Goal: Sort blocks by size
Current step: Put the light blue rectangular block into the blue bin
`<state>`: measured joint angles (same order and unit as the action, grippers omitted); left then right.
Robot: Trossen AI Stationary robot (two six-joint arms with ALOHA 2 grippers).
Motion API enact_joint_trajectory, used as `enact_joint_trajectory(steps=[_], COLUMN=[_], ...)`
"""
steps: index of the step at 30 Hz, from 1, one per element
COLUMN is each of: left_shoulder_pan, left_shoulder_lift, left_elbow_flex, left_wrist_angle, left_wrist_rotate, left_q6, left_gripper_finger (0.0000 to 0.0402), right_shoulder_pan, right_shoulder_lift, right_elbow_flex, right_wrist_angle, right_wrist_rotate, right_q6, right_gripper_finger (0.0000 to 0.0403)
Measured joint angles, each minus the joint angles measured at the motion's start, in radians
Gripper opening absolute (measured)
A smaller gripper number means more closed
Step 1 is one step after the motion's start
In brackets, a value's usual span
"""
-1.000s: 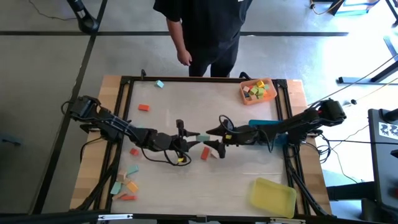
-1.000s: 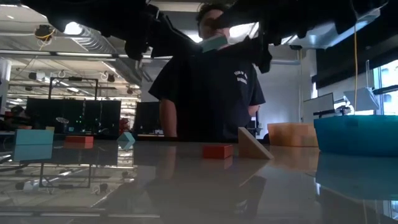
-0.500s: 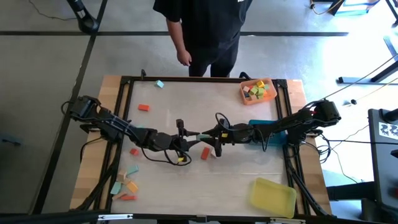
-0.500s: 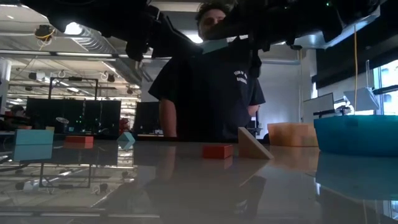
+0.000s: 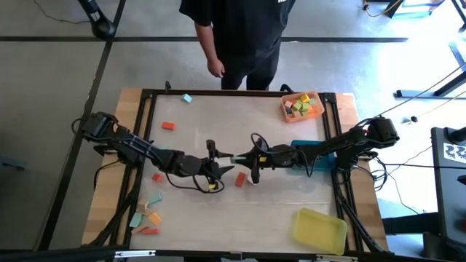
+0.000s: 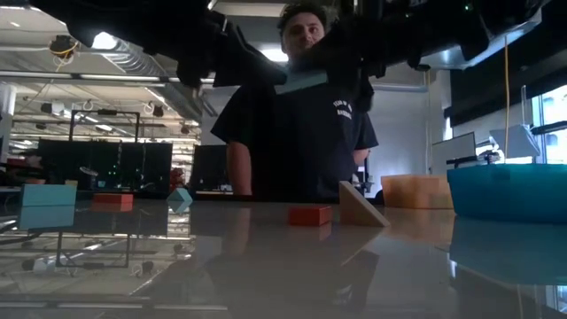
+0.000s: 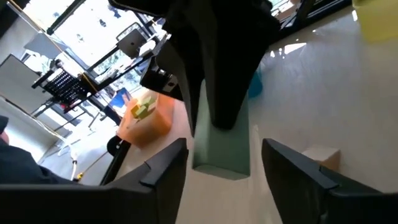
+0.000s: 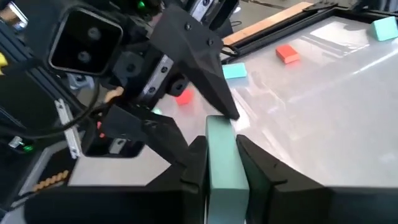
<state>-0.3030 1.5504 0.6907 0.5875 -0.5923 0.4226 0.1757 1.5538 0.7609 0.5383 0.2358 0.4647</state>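
A grey concrete floor surrounds the desk, a pale top edged in light wood with a black metal frame, and a dark line crosses the floor behind it. A person in a black shirt stands at the desk's far edge. Seen from desk height, the room beyond is dim, with ceiling lights overhead, dark shelving on one side and bright windows on the other.

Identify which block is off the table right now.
The teal bar, clamped in the right gripper mid-air between both arms; the left gripper stands open around it. The others lie on the table.
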Motion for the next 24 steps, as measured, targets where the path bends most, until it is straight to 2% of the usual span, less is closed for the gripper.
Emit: enact_joint_trajectory(steps=[3, 9, 14, 18, 24], left_shoulder_pan=[-0.017, -0.070, -0.102, -0.121, -0.129], left_shoulder_lift=[-0.022, -0.134, -0.224, -0.267, -0.283], left_elbow_flex=[0.000, 0.000, 0.000, 0.000, 0.000], left_wrist_angle=[-0.024, -0.188, -0.389, -0.566, -0.742], left_wrist_rotate=[-0.007, -0.045, -0.051, -0.050, -0.050], left_q6=[0.010, -0.061, -0.210, -0.388, -0.579], left_gripper_finger=[0.0206, 0.0207, 0.0203, 0.0204, 0.0198], right_shoulder_pan=[0.001, 0.002, 0.002, 0.017, 0.021], right_shoulder_lift=[-0.026, -0.151, -0.275, -0.387, -0.527], right_elbow_flex=[0.000, 0.000, 0.000, 0.000, 0.000], right_wrist_angle=[-0.031, -0.237, -0.474, -0.685, -1.081], right_wrist_rotate=[0.023, 0.093, 0.183, 0.280, 0.382], right_q6=[-0.027, -0.055, -0.052, -0.016, 0.160], right_gripper_finger=[0.0062, 0.0061, 0.0063, 0.0060, 0.0061])
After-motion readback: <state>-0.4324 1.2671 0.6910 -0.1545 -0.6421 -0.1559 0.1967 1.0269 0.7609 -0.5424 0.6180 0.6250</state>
